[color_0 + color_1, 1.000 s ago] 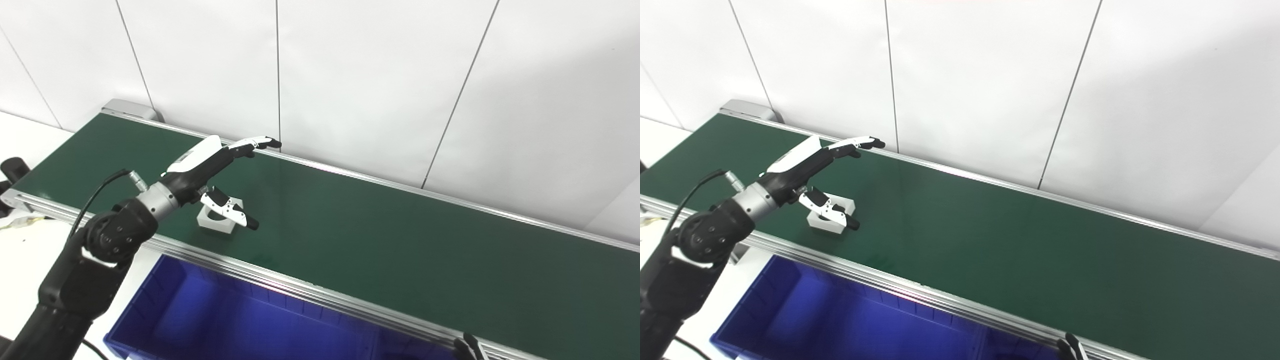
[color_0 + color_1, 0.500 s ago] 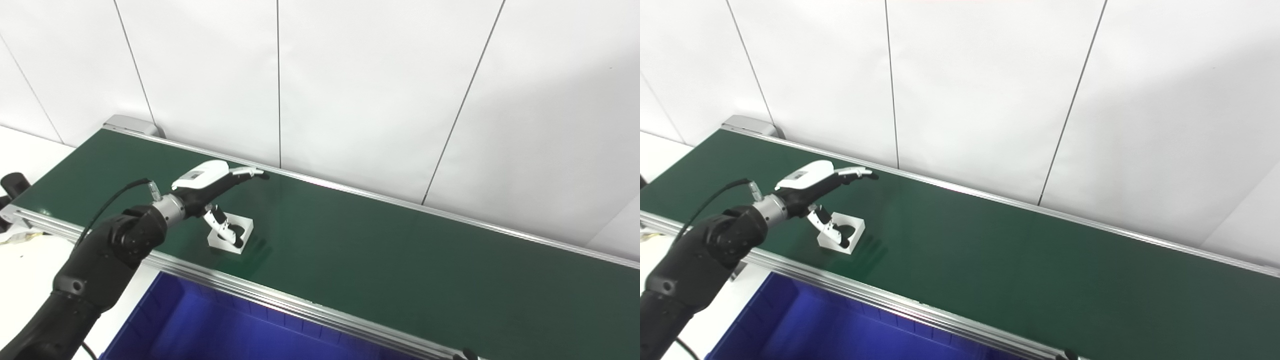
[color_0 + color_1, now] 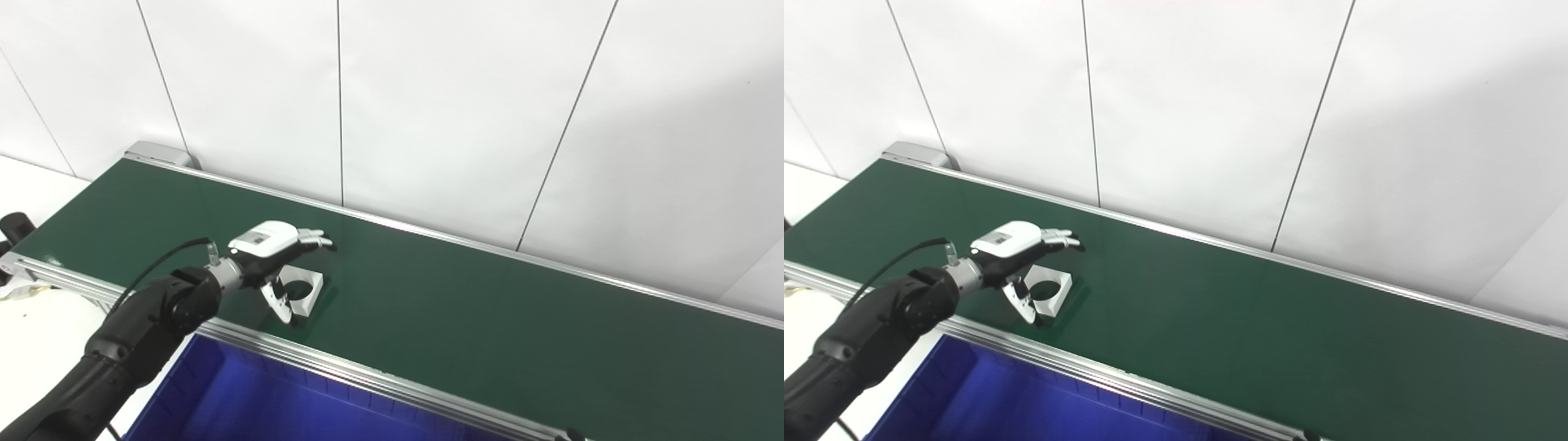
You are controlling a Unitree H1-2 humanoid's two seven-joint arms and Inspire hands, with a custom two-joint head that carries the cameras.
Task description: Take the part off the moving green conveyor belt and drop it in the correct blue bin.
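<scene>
Lowered since a second ago, the left hand (image 3: 278, 257) straddles, fingers spread, a white square block with a round hole (image 3: 302, 289) on the dark green belt (image 3: 490, 312) below white wall panels (image 3: 459, 104), a blue bin (image 3: 275, 404) at six o'clock.

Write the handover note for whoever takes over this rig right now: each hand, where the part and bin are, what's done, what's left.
Left hand: open, straddling the white part, fingers past its far side, thumb at its near edge; not closed on it.
Right hand: only a dark tip at the bottom edge; state unknown.
White part: flat on the green conveyor belt, near its front rail.
Blue bin: below that rail; no part seen inside.
Done: reach.
Left: grasp, lift, drop into bin.
</scene>
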